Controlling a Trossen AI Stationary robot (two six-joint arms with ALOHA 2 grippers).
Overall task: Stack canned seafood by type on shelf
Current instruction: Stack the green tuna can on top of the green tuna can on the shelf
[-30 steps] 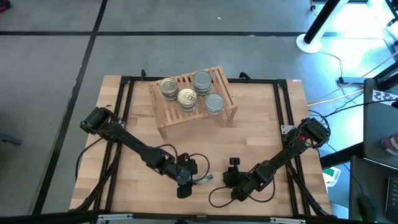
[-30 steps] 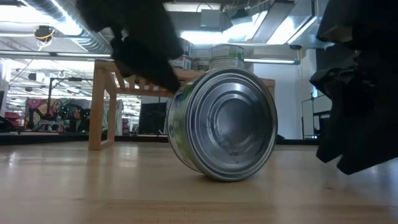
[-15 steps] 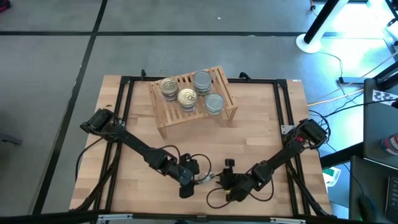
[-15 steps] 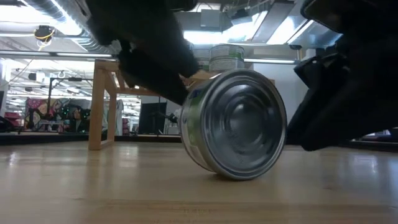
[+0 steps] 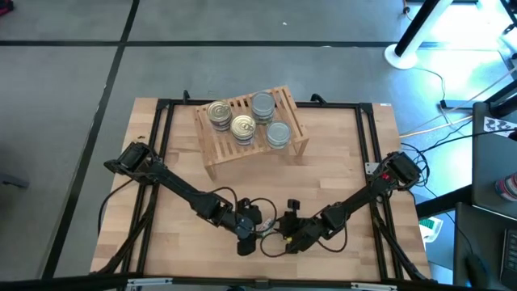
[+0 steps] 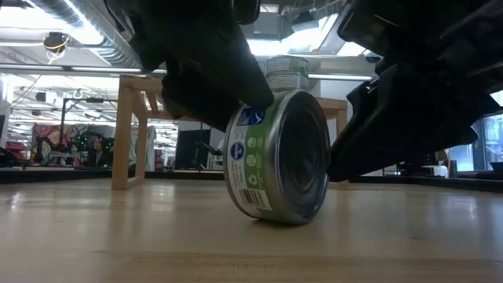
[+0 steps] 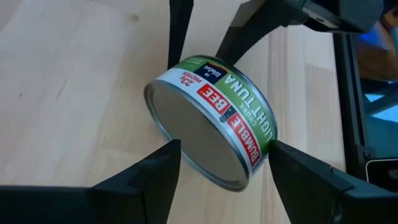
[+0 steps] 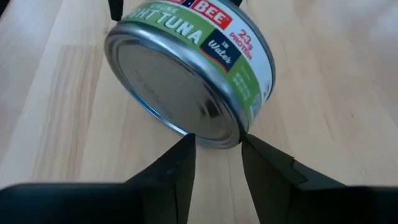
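**Low view: tuna tin on edge between two grippers**

Low view shows the tin [image 6: 277, 159] standing on its rim at the front of the table [image 5: 339, 170], tilted, with both arms crowding it. The left gripper [image 7: 221, 165] has its fingers spread beside the tin's body, not gripping it. The right gripper [image 8: 216, 149] sits just in front of the tin's flat face, fingers a narrow gap apart, gripping nothing I can see.

To my eye this is a handover or a re-grip. The right gripper's gap looks too narrow for the width, so it should pinch the rim or open wider. One arm should keep the tin steady until the other's grip is firm, or it may roll away.

The shelf [image 5: 216, 153] stands well apart at the back, with four tins [image 5: 243, 127] visible on top, two gold, two grey.

Compared with a second ago, the right arm has swung in toward the left one, and the tin has turned from face-on to nearly edge-on.
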